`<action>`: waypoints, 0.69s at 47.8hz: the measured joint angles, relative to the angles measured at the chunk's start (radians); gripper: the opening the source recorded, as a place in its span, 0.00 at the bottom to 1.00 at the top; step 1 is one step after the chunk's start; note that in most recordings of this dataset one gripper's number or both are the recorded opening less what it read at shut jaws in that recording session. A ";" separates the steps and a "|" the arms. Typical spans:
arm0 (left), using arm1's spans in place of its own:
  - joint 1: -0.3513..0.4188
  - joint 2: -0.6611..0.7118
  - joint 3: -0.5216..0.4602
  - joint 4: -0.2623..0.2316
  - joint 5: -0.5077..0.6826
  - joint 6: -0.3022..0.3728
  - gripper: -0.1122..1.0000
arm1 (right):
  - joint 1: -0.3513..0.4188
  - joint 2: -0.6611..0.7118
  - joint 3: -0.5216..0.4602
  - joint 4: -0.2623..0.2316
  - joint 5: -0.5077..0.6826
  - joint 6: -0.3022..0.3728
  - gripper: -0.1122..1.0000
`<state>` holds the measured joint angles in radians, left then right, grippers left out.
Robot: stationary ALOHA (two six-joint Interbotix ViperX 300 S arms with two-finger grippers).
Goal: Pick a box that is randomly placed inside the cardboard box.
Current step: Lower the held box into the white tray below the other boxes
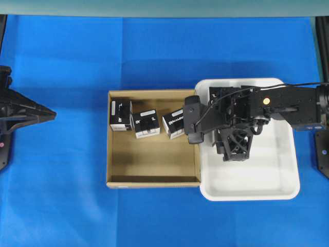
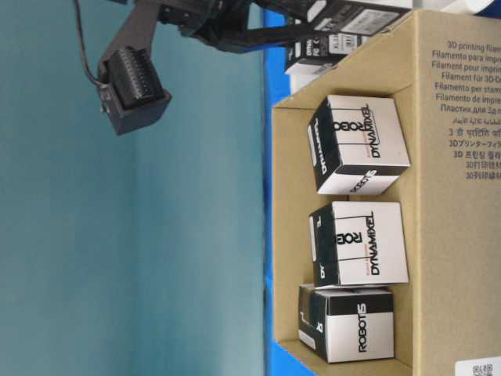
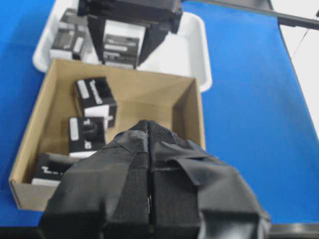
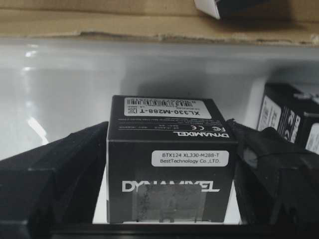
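Over the white tray (image 1: 288,190) — right hand (image 4: 169,199) holding a box (image 4: 172,164)
Jaws spread wide, clamping its sides; set it down level beside the others. Left hand (image 3: 149,199) closed — idle near the cardboard box (image 1: 154,181).

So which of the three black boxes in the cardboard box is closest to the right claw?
The tilted rightmost black box, beside the cardboard box's wall nearest the right claw.

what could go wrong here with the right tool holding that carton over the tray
The right tool grips the black carton only by its side faces, above the white tray; a smooth carton could slip. Another carton sits close on one side in the tray, so lowering there might bump it.
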<state>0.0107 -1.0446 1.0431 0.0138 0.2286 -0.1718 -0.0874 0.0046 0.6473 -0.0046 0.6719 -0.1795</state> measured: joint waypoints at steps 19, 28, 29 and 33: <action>0.002 0.002 0.000 -0.002 -0.002 -0.003 0.04 | -0.003 0.008 0.012 -0.002 -0.032 -0.005 0.80; 0.002 0.002 0.000 -0.002 -0.003 -0.035 0.04 | -0.003 0.011 0.014 -0.002 -0.035 -0.005 0.80; 0.002 0.002 0.000 0.000 -0.003 -0.040 0.04 | -0.003 0.011 0.014 -0.002 -0.035 -0.005 0.80; 0.000 0.002 0.000 0.000 -0.003 -0.052 0.04 | -0.003 0.012 0.014 -0.002 -0.035 -0.005 0.80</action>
<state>0.0107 -1.0431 1.0431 0.0138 0.2255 -0.2240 -0.0905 0.0169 0.6611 -0.0061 0.6366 -0.1841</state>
